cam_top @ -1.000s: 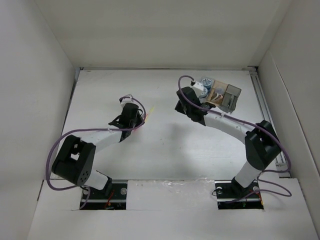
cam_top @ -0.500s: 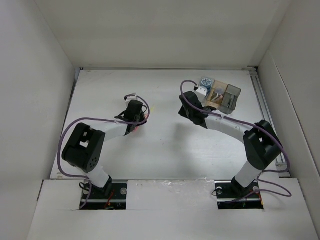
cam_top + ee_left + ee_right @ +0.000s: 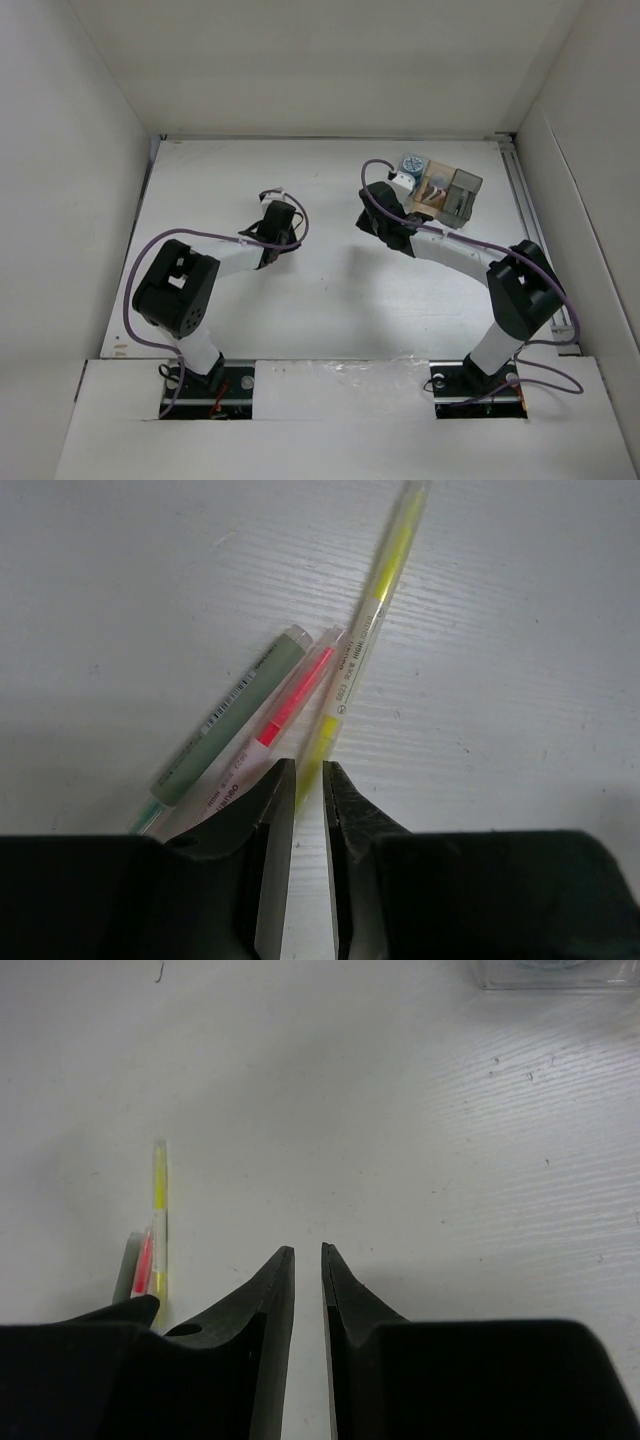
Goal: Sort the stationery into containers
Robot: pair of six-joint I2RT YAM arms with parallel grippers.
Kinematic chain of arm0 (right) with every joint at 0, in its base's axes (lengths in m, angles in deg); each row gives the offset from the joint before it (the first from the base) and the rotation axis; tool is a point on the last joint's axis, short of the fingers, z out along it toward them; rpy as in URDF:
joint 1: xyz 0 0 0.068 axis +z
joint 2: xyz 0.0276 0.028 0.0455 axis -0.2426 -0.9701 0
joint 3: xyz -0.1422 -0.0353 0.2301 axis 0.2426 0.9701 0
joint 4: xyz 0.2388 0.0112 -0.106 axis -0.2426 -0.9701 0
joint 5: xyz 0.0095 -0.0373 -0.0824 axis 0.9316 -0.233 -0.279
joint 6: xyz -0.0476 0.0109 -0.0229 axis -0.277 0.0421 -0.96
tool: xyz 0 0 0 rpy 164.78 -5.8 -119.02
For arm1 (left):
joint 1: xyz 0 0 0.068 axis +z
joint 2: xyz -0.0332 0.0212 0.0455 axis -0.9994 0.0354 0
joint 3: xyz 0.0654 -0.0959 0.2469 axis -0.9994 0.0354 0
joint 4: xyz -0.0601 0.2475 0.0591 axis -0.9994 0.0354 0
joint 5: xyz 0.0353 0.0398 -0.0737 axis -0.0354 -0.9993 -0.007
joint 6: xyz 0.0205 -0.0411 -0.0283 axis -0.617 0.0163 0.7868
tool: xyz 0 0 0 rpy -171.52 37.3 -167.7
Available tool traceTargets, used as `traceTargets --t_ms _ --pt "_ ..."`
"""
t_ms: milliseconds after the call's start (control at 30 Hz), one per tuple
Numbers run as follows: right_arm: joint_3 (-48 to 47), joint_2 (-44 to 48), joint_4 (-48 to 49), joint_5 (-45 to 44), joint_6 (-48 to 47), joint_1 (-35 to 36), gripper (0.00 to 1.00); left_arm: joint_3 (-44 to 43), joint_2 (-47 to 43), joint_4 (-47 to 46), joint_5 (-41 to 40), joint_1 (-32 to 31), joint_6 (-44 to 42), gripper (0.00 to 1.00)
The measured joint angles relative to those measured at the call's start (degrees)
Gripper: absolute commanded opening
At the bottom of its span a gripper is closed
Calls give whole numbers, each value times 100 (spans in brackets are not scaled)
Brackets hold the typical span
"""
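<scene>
Three pens lie side by side on the white table in the left wrist view: a yellow pen (image 3: 375, 610), a pink pen (image 3: 290, 705) and a dark green pen (image 3: 230, 715). My left gripper (image 3: 310, 770) is slightly open, its tips right over the yellow pen's near end; it hides the pens in the top view (image 3: 285, 218). My right gripper (image 3: 308, 1250) is slightly open and empty over bare table, left of the containers (image 3: 462, 190). One blue cylinder (image 3: 411, 164) stands in the clear box. The pens also show in the right wrist view (image 3: 158, 1200). I cannot make out the pinkish-white block.
White walls close in the table on the left, back and right. The clear box's edge (image 3: 555, 972) shows at the top right of the right wrist view. A rail (image 3: 530, 210) runs along the table's right side.
My left gripper has moved right and away, over the pens, and now covers the yellow pen in the top view. My right gripper shifted slightly toward the containers.
</scene>
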Motion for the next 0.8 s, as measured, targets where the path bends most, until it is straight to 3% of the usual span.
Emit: traceTargets --t_ms 133,367,567,800 --pt "0 0 0 28 2 0 23 -48 125 2 -52 -17 -7 14" --pt "20 46 4 129 20 -4 35 -208 317 -26 -98 -17 -7 17" --pt "22 61 50 391 42 -31 36 -236 358 -66 -114 -81 -7 6" --pt "22 59 142 566 59 -20 41 -291 415 -87 -81 -267 -2 0"
